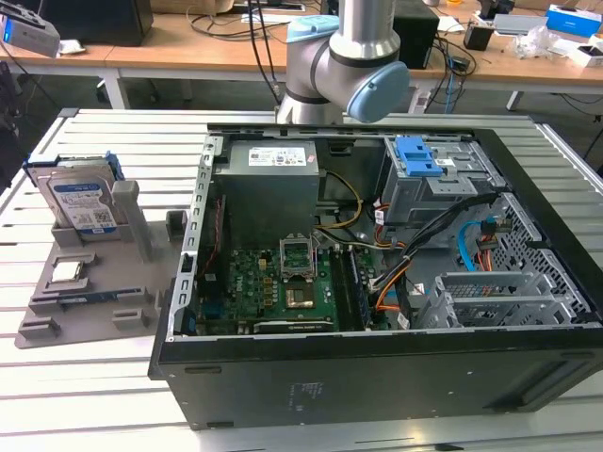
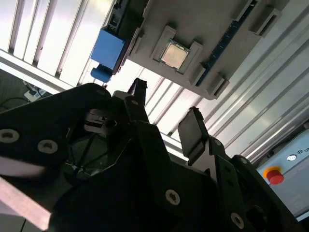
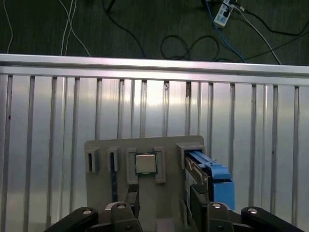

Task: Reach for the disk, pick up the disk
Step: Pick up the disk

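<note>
Spanning everything is the slatted metal table (image 1: 104,395), and most of its middle and the exterior view's right is taken by an open computer case (image 1: 377,381). Behind the case's far edge rises the arm (image 1: 349,66).

A grey tray (image 1: 99,273) lies flat near the table's edge on the exterior view's left, close beside the case wall. The disk (image 1: 83,202) stands on edge in a slot at the tray's far corner. Its label faces outward and its blue frame shows along the top and side.

In the first wrist view the gripper (image 3: 164,200) hangs above the tray with its two black fingers spread and nothing between them. It is touching neither the tray nor the disk. The gap between the fingers sits over the small square chip (image 3: 145,163) in its pocket, and one finger lines up with the disk instead of straddling it.

For a clean reach, I judge the gripper should shift sideways toward the tray's disk corner until the drive's thin edge sits in the middle of the gap. It should descend straight, with the pads meeting the flat faces or the blue frame squarely. The grey posts beside the slot look like the main snag risk, so the fingers should stay wide until they are past the top edge.
</note>
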Controlling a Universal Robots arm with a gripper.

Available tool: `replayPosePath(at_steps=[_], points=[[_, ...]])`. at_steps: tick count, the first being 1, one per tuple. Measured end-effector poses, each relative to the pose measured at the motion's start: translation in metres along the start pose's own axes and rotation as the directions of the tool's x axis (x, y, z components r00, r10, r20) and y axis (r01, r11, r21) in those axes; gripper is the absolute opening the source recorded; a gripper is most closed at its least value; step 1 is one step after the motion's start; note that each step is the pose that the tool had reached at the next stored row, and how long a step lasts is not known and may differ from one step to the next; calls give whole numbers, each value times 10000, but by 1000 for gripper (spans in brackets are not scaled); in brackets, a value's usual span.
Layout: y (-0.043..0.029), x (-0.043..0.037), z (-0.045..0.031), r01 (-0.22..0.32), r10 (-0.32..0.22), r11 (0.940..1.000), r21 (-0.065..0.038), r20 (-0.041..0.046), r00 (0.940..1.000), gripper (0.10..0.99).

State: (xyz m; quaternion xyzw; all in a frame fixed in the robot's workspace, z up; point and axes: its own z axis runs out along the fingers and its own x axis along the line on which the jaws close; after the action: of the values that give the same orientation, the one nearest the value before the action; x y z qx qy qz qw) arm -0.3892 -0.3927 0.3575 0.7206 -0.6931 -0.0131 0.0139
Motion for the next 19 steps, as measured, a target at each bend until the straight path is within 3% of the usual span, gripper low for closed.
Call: replayPosePath(at_steps=[4, 11, 14, 19], points=[[-5, -86, -1, 0, 0, 10000, -1, -1, 10000, 541], [-23, -381, -1, 1, -1, 10000, 0, 0, 10000, 541], [-33, -412, 8, 1, -1, 10000, 0, -5, 10000, 541], [-79, -430, 112, -2, 2, 10000, -7, -30, 10000, 541]])
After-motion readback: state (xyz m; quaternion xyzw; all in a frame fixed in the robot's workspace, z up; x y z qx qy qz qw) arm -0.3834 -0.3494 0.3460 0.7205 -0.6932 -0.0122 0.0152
